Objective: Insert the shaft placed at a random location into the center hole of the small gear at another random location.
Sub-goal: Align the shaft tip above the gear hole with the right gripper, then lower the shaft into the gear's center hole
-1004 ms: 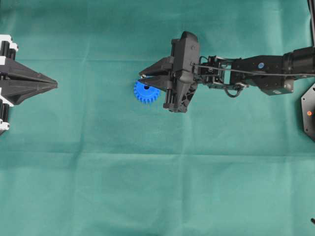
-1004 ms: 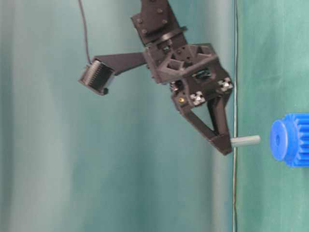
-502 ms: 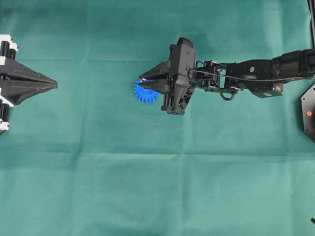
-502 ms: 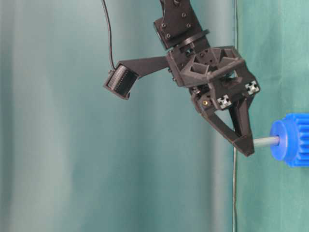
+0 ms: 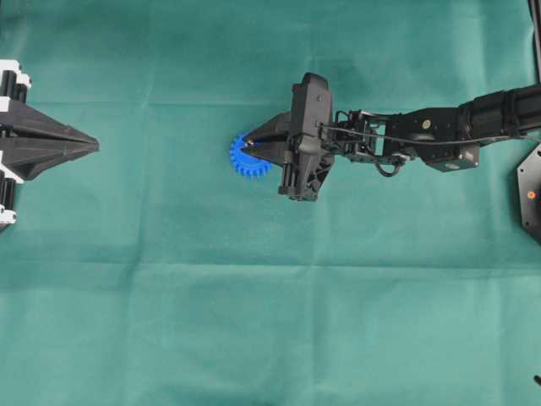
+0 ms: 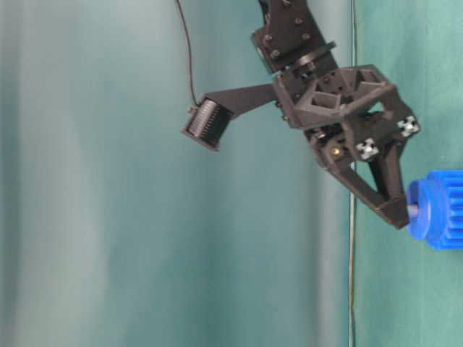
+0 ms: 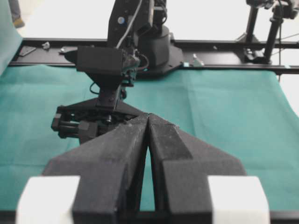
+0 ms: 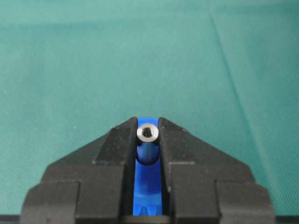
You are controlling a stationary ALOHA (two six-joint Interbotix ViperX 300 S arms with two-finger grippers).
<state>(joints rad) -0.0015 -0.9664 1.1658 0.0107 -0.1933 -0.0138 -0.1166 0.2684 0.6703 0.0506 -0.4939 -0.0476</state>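
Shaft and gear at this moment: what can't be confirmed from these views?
- How deep the shaft sits in the center hole: the right gripper fingertips cover the joint at table level; overhead the hole is hidden too.
- The small gear is cut off by the table-level view's right edge.
- The left wrist view shows the shut left gripper, the right arm and the table; the gear is hidden behind the right arm.

Right gripper [image 5: 247, 145] sits right over the small gear [image 5: 248, 161], blocking it from above; wide open counter [image 5: 254, 321] all along the near edge.
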